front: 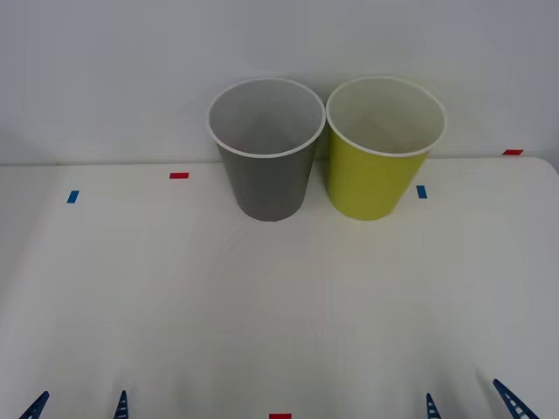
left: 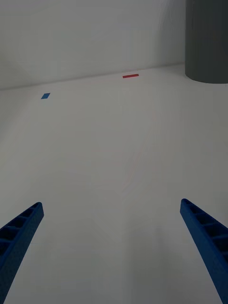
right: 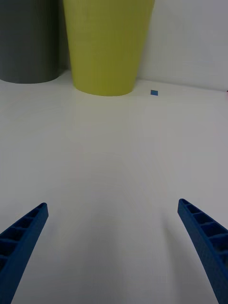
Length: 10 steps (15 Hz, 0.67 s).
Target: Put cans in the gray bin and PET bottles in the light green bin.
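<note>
Both tools, left tool (front: pixel 79 408) and right tool (front: pixel 472 403), gape wide before upright gray bin (front: pixel 267 175) touching light green bin (front: pixel 381 170)

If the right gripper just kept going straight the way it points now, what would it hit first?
Probably the light green bin. The open right gripper faces bare table, with the bin's base ahead, slightly off centre. The gray bin stands off to the side.

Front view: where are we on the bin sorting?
Nothing visibly sorted: what shows inside the gray bin and light green bin is bare. Nothing in hand: left pincer and right pincer sit open and empty at the white table's near edge. All sorting remains.
</note>
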Motion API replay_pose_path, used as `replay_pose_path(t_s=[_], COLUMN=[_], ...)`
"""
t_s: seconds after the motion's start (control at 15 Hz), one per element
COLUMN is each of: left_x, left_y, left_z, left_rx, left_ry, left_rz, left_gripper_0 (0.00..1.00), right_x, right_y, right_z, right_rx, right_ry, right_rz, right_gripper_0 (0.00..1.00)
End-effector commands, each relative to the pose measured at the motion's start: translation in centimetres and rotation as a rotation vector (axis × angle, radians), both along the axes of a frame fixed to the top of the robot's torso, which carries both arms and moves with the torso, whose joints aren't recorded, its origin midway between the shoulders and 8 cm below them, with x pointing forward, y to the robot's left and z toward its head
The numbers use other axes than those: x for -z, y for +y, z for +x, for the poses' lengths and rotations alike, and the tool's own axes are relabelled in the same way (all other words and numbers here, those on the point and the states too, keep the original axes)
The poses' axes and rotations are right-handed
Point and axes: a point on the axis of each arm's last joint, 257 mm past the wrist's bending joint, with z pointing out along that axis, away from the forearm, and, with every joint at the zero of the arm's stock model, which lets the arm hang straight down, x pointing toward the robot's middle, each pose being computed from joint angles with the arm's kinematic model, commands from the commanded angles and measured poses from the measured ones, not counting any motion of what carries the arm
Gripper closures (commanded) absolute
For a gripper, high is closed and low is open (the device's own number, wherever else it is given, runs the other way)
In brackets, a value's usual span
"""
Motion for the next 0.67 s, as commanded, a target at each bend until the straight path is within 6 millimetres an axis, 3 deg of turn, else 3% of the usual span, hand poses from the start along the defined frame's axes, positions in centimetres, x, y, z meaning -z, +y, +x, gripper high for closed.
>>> replay_pose_path(t_s=[0.07,0.67], left_x=[0.0,0.0], left_y=[0.0,0.0], left_z=[0.0,0.0], left_rx=[0.0,0.0], left_ry=[0.0,0.0], left_rz=[0.0,0.0], left_gripper_0=[0.0,0.0], right_x=[0.0,0.0], right_y=[0.0,0.0], right_z=[0.0,0.0], right_rx=[0.0,0.0], right_ry=[0.0,0.0], right_rz=[0.0,0.0], right_gripper_0=[0.05,0.05])
